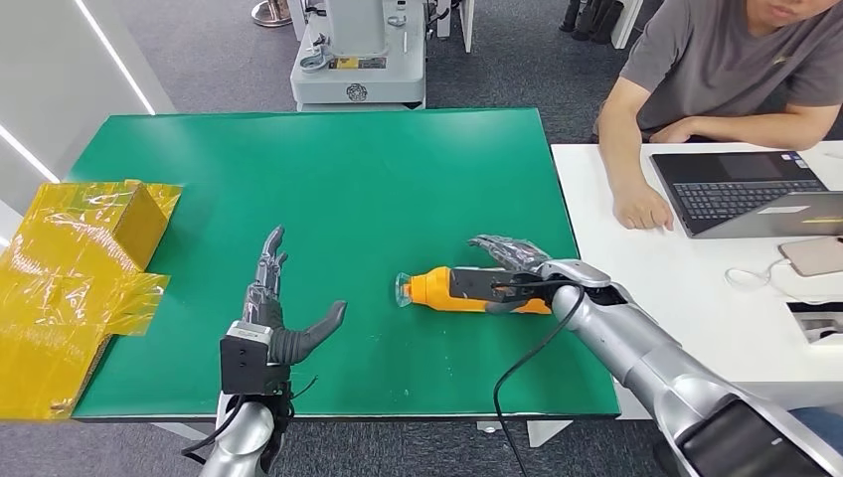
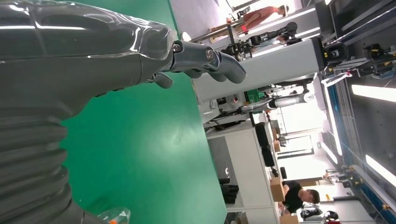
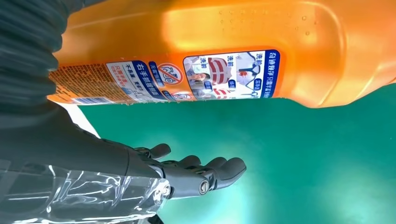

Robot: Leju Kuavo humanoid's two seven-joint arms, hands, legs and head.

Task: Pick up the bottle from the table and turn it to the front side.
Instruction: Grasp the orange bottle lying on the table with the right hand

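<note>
- Orange detergent bottle [image 1: 467,289] lay on its side on the green table [image 1: 328,169], near the front right part, long axis running left-right across the table.
- Clear cap end [image 1: 403,289] pointed toward the robot's left; base end pointed toward the right hand.
- In the right wrist view, printed back label [image 3: 187,77] with blue-bordered panels faced the camera along the bottle's flank.
- Right hand [image 1: 512,263] reached in from the right over the bottle's base half, fingers [image 1: 497,245] spread above it, thumb alongside; whether clamped on the bottle, cannot tell.
- Left hand [image 1: 283,308] sat well apart from the bottle, holding nothing, fingers stretched forward and apart, thumb out toward the bottle.
- Yellow taped cardboard box [image 1: 80,268] stood at the table's left edge.
- Person [image 1: 716,70] sat at a white desk [image 1: 686,298] to the right, hand beside a laptop [image 1: 746,189].
</note>
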